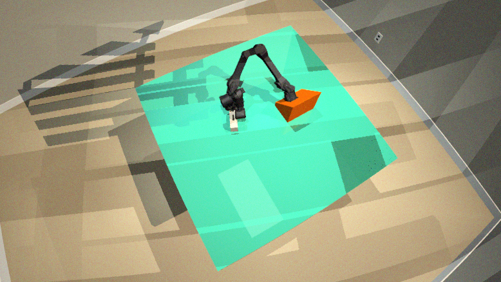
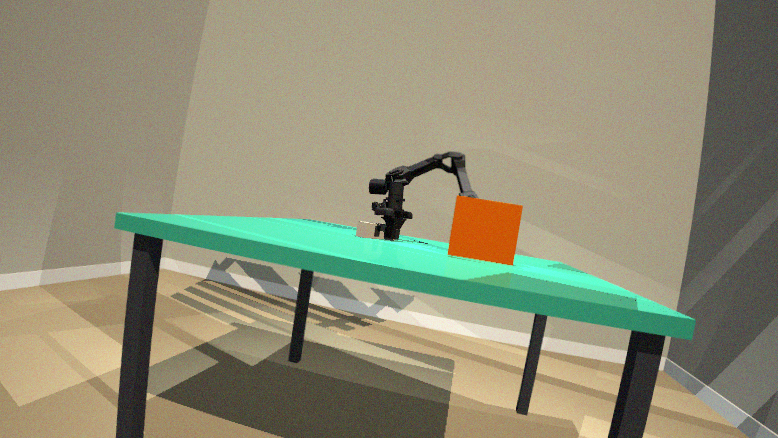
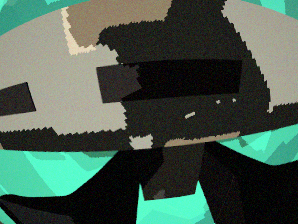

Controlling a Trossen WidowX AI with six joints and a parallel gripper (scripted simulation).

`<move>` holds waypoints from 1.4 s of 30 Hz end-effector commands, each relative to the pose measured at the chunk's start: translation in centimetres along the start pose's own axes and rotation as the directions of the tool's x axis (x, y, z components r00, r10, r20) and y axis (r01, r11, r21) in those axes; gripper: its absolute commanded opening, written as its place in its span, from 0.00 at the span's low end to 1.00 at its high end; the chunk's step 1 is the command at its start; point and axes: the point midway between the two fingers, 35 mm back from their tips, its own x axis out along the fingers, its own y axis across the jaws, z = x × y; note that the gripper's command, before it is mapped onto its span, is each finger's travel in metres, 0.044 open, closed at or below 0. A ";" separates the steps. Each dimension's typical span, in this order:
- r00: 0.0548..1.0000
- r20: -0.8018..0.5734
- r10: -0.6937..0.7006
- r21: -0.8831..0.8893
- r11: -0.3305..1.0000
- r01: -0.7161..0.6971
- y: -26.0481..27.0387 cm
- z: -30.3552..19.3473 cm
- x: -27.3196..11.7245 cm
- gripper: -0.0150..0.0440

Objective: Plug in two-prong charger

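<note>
The pale power strip (image 1: 234,123) (image 2: 366,229) (image 3: 75,102) looked boxy, dark-slotted and raggedly shadowed, beside the gripper (image 1: 240,112) (image 2: 391,233) (image 3: 162,140), which held the dark, blocky charger (image 3: 172,175).

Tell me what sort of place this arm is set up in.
Probably a plain indoor room, perhaps a test space: a green-topped table on dark legs stands on a tan floor, and a wall outlet shows on the grey wall.
</note>
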 end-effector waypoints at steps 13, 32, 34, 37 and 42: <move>1.000 0.026 0.001 0.025 1.000 -0.002 0.0 0.7 -0.4 0.25; 1.000 0.026 0.001 0.025 1.000 -0.002 0.0 0.7 -0.6 0.25; 1.000 0.026 0.001 0.025 1.000 -0.002 0.0 0.7 -0.7 0.25; 1.000 0.026 0.001 0.025 1.000 -0.002 -0.1 0.7 -0.7 0.25; 1.000 0.026 0.001 0.025 1.000 -0.002 -0.1 0.8 -0.7 0.25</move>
